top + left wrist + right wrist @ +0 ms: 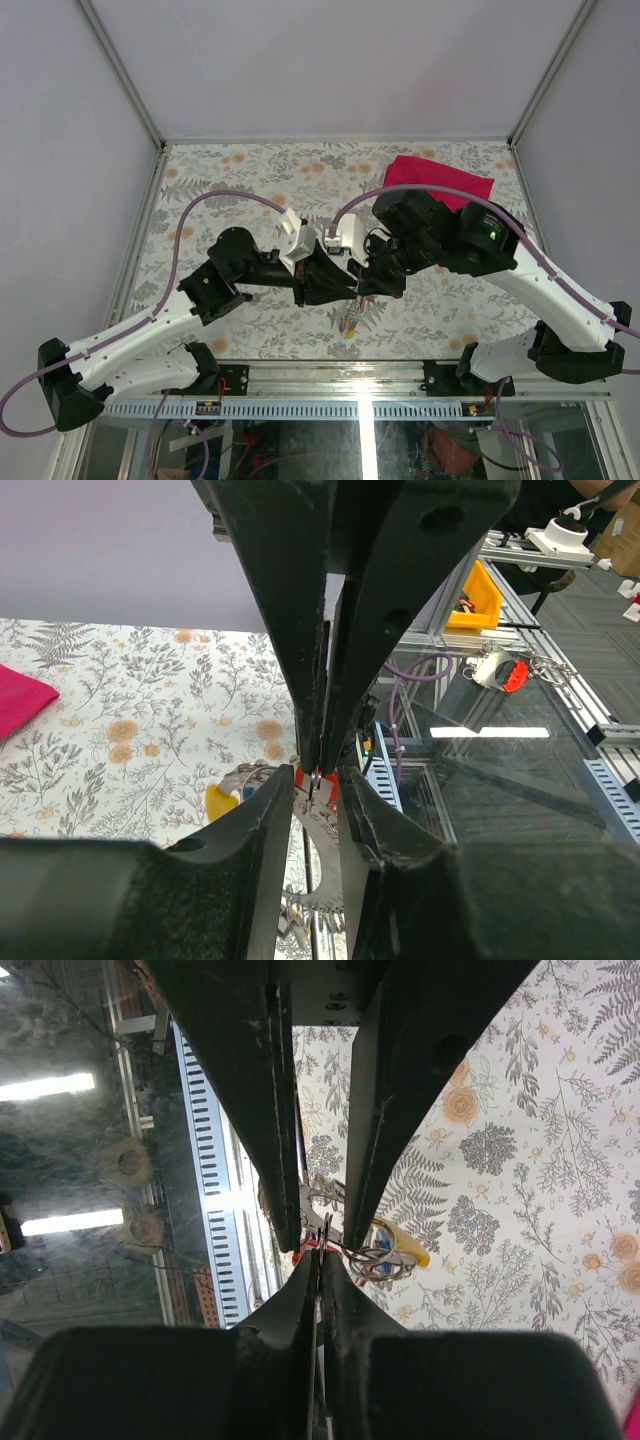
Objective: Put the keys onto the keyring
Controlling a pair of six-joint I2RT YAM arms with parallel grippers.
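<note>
Floral-print table [240, 180] is filling the top view. Left arm [150, 330] and right arm [560, 290] are both reaching inward, meeting tip to tip over the near-middle of the table. Red cloth [440, 180] is lying crumpled at the far right, partly hidden behind the right arm and well apart from the meeting point.

Right gripper [320, 1263] is pointing at the left one, jaws pressed fully together, pinching a thin wire of the keyring [372, 1260] right at its fingertips. Left gripper [316, 792] is facing it nose to nose, jaws standing slightly apart with only a narrow gap. Tips of the two grippers are almost touching.

Keyring is hanging in the air at that junction, off the table: wire loops are sitting just beside the right gripper's tips, and in the top view the bundle is dangling just below both grippers. Its yellow tag [405, 1248] is sticking out sideways just beside the fingers, and its blue tag [250, 785] is tucked against it.

Red-tagged key [299, 777] is sitting right at the left gripper's fingertips, touching the inner edge of one finger, with a small metal loop next to it in the gap. Cannot tell whether the left jaws are actually clamping it, or whether it is already on the ring.
</note>
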